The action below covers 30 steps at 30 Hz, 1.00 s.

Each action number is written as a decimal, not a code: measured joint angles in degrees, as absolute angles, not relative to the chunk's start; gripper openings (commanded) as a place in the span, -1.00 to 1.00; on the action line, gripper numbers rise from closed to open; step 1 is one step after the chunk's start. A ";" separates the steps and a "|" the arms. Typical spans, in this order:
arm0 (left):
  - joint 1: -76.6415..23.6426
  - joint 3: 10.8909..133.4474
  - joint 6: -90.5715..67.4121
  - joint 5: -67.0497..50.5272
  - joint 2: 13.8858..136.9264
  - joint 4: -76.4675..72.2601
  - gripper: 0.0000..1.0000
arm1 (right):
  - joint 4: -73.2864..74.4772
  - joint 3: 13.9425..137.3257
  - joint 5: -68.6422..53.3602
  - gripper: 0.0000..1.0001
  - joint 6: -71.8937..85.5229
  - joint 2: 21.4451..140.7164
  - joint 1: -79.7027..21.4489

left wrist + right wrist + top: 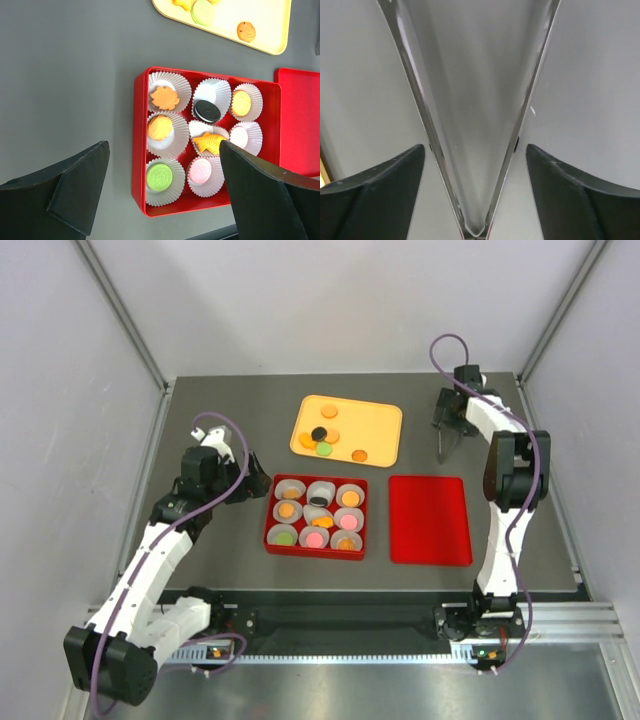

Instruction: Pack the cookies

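Note:
A red box (272,540) holds nine white paper cups, each with a cookie in it. The left wrist view shows a green cookie (161,176), pink ones (201,170), a black one (207,111) and orange ones (160,128). Several loose cookies lie on the yellow tray (375,425), among them a black one (319,434) and a green one (324,449). My left gripper (258,480) is open and empty just left of the box, its jaws spread above it (164,145). My right gripper (442,445) is open and empty right of the tray, facing down at metal tongs.
A flat red lid (430,520) lies right of the box and shows in the left wrist view (300,120). Enclosure walls stand close on the left, right and back. A metal rail runs along the table's near edge.

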State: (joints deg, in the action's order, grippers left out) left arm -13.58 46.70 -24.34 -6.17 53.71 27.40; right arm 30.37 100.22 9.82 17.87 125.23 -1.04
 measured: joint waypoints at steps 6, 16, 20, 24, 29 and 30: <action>-13.58 46.70 -24.34 -6.13 53.71 27.38 0.92 | 31.42 102.28 9.78 0.84 17.45 125.23 -0.93; -13.56 46.68 -25.08 -5.50 53.74 27.22 0.91 | 30.94 86.91 13.02 0.58 17.02 102.78 -8.10; -13.58 46.65 -26.13 -5.56 53.98 26.98 0.89 | 28.23 72.12 13.87 0.34 17.63 88.42 -21.89; -13.58 46.65 -27.86 -5.58 54.87 27.00 0.89 | 26.50 59.24 13.87 0.09 19.84 82.54 -27.24; -14.02 44.53 -30.59 -5.02 55.33 25.67 0.89 | 26.22 50.50 15.53 0.00 22.72 82.67 -30.02; -14.31 43.86 -31.35 -4.60 55.79 25.36 0.89 | 26.09 50.11 15.66 0.00 23.18 82.74 -31.27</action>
State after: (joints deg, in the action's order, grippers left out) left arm -14.31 43.86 -31.35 -4.60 55.79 25.36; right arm 26.09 50.11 15.66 23.18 82.74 -31.27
